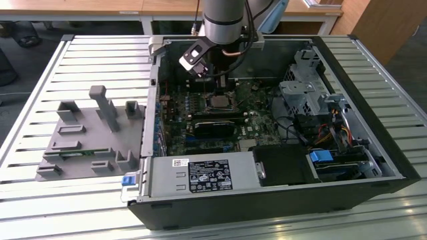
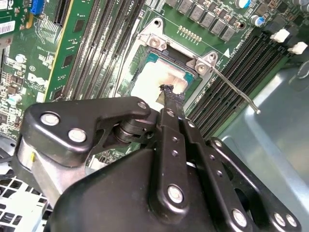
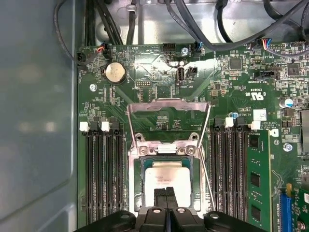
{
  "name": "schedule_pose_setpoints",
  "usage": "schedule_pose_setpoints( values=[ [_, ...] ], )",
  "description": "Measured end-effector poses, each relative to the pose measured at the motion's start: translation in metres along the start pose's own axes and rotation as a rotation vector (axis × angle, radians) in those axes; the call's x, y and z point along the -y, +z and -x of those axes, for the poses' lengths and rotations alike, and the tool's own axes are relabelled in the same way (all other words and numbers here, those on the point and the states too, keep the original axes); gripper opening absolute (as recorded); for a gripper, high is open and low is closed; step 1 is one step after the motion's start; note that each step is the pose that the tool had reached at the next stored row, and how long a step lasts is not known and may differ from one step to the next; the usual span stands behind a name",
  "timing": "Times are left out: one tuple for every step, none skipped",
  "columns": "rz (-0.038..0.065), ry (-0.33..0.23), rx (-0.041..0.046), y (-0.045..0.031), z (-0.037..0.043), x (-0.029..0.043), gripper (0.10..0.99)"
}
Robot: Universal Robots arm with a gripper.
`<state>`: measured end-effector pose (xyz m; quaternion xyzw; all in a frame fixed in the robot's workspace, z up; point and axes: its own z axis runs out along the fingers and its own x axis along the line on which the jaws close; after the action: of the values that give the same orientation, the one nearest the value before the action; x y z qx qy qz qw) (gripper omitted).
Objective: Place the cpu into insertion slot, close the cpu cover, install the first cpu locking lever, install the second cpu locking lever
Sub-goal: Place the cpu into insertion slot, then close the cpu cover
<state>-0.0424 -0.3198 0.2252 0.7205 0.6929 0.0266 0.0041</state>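
Note:
The cpu (image 3: 166, 175), a pale silvery square chip, lies flat in the insertion slot (image 3: 140, 181), whose black rim frames it on the green board. The cpu cover (image 3: 166, 104), a thin silver frame, stands flipped open beyond the slot. My gripper (image 3: 166, 192) is shut, its two black fingertips pressed together just over the chip's near edge with nothing between them. In the second wrist view the gripper (image 2: 169, 91) tip sits on or just above the cpu (image 2: 147, 79). A thin metal locking lever (image 2: 236, 92) sticks out unlatched beside the slot. The gripper (image 1: 215, 82) hangs inside the open case.
Long black memory slots (image 3: 101, 174) flank the socket on both sides. Cables (image 3: 203, 29) run along the case wall beyond the board. The open computer case (image 1: 373, 165) lies on a slatted metal table, with a grey fixture (image 1: 87, 135) at the exterior view's left.

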Motion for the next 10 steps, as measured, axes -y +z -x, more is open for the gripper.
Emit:
schedule_pose_setpoints(
  values=[
    [0.0,0.0,0.0,-0.0004,0.0,0.0,0.106],
    [-0.001,0.0,0.0,-0.001,0.0,0.0,0.106],
    [-0.001,0.0,0.0,-0.0016,-0.0001,-0.0001,0.106],
    [-0.001,0.0,0.0,-0.0024,-0.0001,-0.0001,0.106],
    [-0.001,0.0,0.0,-0.0032,-0.0001,-0.0001,0.106],
    [-0.001,0.0,0.0,-0.0041,-0.0001,-0.0002,0.106],
    [-0.001,0.0,0.0001,-0.0051,-0.0002,-0.0002,0.106],
    [-0.001,0.0,0.0,-0.0058,-0.0002,-0.0002,0.106],
    [-0.001,0.0,0.0,-0.0065,-0.0002,-0.0003,0.106],
    [-0.001,0.0,0.0,-0.0074,-0.0003,-0.0003,0.106]
  ],
)
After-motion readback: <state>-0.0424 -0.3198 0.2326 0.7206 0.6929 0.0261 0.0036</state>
